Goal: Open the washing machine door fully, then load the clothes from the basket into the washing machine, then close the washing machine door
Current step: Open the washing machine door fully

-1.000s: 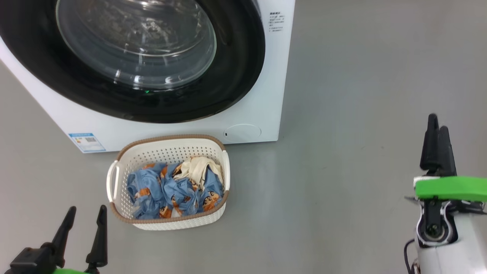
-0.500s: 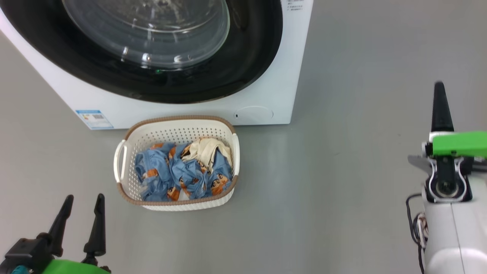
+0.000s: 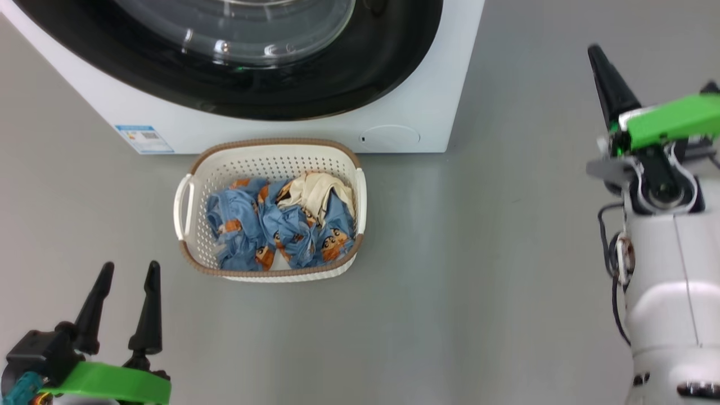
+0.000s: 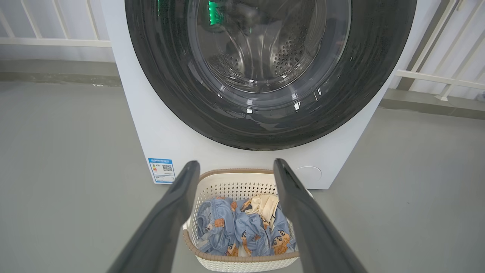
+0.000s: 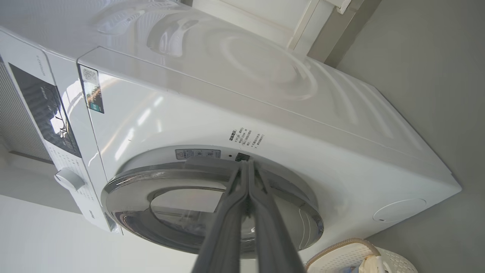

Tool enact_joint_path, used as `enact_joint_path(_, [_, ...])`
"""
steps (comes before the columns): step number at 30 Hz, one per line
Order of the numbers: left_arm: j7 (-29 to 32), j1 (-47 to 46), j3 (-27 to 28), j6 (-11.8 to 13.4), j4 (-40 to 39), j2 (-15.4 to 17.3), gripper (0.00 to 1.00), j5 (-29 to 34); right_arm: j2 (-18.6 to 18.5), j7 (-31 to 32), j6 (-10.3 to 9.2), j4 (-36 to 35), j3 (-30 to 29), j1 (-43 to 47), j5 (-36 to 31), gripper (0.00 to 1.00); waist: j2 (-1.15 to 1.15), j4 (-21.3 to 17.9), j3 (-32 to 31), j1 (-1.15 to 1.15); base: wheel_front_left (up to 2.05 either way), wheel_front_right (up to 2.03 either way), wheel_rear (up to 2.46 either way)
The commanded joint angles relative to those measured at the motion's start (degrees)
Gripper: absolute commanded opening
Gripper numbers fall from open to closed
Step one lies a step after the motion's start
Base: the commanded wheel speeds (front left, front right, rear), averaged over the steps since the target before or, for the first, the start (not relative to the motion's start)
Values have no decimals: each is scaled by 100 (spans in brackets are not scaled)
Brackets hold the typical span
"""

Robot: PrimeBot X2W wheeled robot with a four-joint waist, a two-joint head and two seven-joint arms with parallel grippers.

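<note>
— Jaws first: how do they stand?
— The left jaws are released. Their two long, dark, tapered fingers (image 3: pixel 149 306) stand spread apart at the lower left of the head view, grasping nothing. The right jaws are clenched, with the fingers (image 5: pixel 235 212) pressed flat together into one thin blade and nothing between them. At the upper right of the head view they point up and slightly left.
— Where do the right tips end?
— In the right wrist view they end at the edge of the large round door with its glossy black rim and bulging clear glass bowl (image 3: pixel 365 73). I cannot tell whether they touch it. The door lies shut against the big white box-shaped washing machine (image 3: pixel 427 112) across the top of the head view.
— And the basket?
— It is a small rectangular cream-white basket of perforated plastic with a brown woven-look rim (image 3: pixel 275 143). It sits on the smooth grey floor (image 3: pixel 478 253), just below the machine's front. Inside it are crumpled soft blue clothes printed with orange-brown figures (image 3: pixel 247 225), with a cream-white piece (image 3: pixel 318 188) bunched at the upper right.
— Anything on the front panel?
— A blue label sticker (image 3: pixel 143 138) at its lower left and a round flush cover (image 3: pixel 389 136) at its lower right.
</note>
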Motion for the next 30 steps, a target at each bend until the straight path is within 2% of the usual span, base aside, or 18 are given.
enact_joint_path(1, [-51,-223,170,-18,-178,158,100,-47,45,186,-5,-27,69,-416,53,0,0,76,128,0,0,0,0])
enact_joint_path(15, [-51,-677,-93,-18,-402,174,100,-157,45,896,-5,1057,-130,-2272,5,0,0,345,753,0,0,0,0])
enact_joint_path(30, [-51,-1057,-397,-18,-477,88,100,-352,45,511,-5,2310,-92,-3875,-579,0,0,695,1320,0,0,0,0])
